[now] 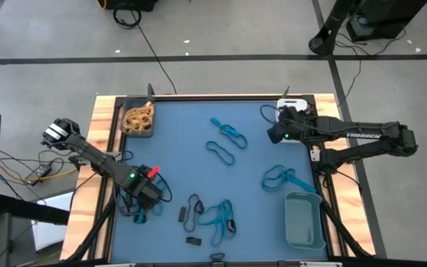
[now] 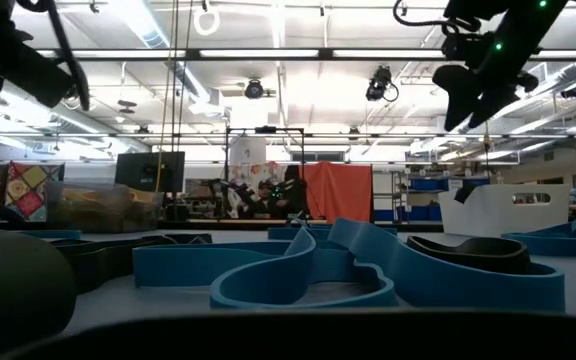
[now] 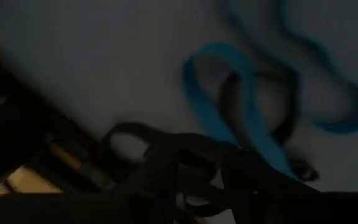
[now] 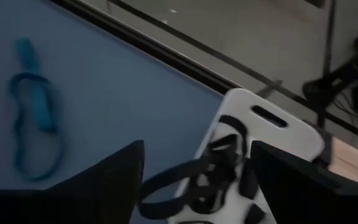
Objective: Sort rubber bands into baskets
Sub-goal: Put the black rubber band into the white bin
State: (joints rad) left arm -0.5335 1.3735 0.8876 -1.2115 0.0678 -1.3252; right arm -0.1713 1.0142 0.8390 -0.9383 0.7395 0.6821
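The right gripper [image 4: 194,165] hangs over the white basket [image 4: 272,134] at the desk's far right corner, jaws wide apart, black rubber bands [image 4: 219,168] lying inside; a tan heap fills the dark basket [image 1: 137,119]. The left gripper [image 1: 148,193] sits low near the front-left edge among blue and black bands [image 1: 213,215]; its jaws are partly open.

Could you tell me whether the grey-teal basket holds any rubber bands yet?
Empty: the high view shows only bare floor inside the grey-teal basket; blue bands lie outside it.

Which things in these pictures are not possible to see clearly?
- Left tool: high view, the arm covers its fingers; the left wrist view is dark and blurred.
- White basket: high view, the right tool hides it.
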